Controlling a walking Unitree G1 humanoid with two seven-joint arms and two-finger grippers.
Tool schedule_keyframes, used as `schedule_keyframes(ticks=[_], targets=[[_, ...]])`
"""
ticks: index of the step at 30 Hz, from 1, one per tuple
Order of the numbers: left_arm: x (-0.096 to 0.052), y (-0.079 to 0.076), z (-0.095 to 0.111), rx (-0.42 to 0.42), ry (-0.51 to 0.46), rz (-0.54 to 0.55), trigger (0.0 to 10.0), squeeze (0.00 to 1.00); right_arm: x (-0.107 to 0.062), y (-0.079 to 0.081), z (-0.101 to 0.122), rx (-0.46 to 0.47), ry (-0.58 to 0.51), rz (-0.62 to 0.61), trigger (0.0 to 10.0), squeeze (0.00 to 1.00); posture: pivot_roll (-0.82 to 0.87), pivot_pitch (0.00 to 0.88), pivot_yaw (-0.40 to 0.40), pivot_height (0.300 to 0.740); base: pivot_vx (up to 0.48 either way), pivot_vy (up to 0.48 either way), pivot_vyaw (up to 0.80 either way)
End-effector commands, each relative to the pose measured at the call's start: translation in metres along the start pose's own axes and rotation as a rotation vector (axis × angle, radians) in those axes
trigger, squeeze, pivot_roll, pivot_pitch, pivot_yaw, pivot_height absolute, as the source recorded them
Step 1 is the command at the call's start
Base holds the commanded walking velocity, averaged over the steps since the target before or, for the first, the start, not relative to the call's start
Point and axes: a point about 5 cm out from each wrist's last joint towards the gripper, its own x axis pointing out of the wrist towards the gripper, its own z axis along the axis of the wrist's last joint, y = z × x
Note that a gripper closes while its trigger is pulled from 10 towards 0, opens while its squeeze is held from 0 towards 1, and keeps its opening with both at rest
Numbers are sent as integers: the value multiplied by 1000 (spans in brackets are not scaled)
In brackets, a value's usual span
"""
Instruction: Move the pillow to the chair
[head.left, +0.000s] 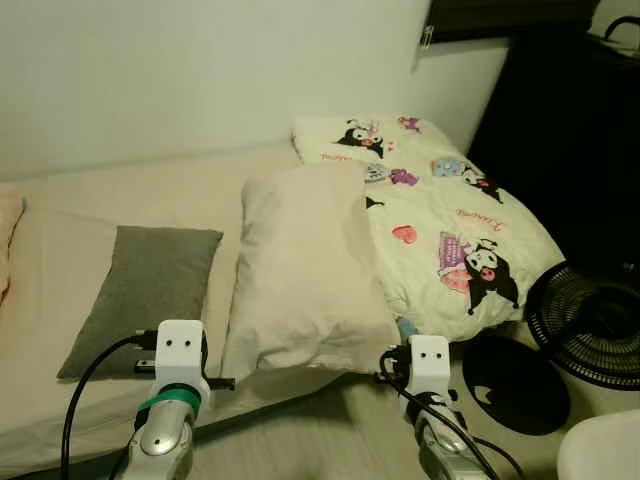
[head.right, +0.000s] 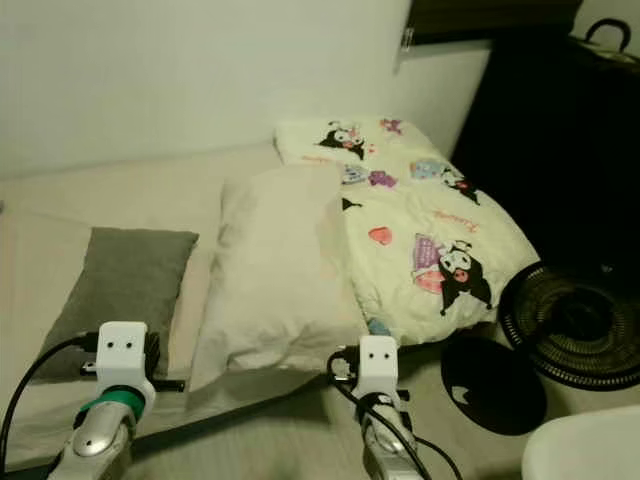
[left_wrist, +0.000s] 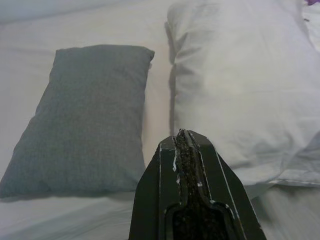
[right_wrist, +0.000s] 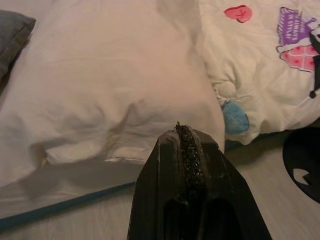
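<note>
A large cream pillow (head.left: 300, 265) lies on the bed (head.left: 130, 180), its near end hanging toward the bed's front edge. A smaller grey pillow (head.left: 150, 285) lies to its left. My left gripper (left_wrist: 186, 137) is shut and empty, held low before the bed between the grey pillow (left_wrist: 80, 115) and the cream pillow (left_wrist: 240, 80). My right gripper (right_wrist: 184, 131) is shut and empty too, just short of the cream pillow's (right_wrist: 110, 75) near right corner. Both wrists (head.left: 182, 360) (head.left: 430, 365) show at the bottom of the eye views.
A cartoon-print duvet (head.left: 440, 215) is bunched on the bed's right end. On the floor to the right stand a black fan (head.left: 590, 320) with a round base (head.left: 515, 380). A white rounded object (head.left: 600, 450) sits at the bottom right corner. Dark furniture (head.left: 570, 130) fills the right.
</note>
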Motion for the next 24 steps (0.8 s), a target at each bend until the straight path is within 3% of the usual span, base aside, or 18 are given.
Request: schedule_keyframes(ticks=[1,24], targets=[[-2,1,-7,3,35,-3,10000,0,-3,-2,-7,7,23,-10,10000,0,44,33,75,740,0,0,0],[-1,-1,-8,-7,49,-9,10000,0,-3,1,-10,27,34,-9,10000,0,48,32,77,740,0,13,0]])
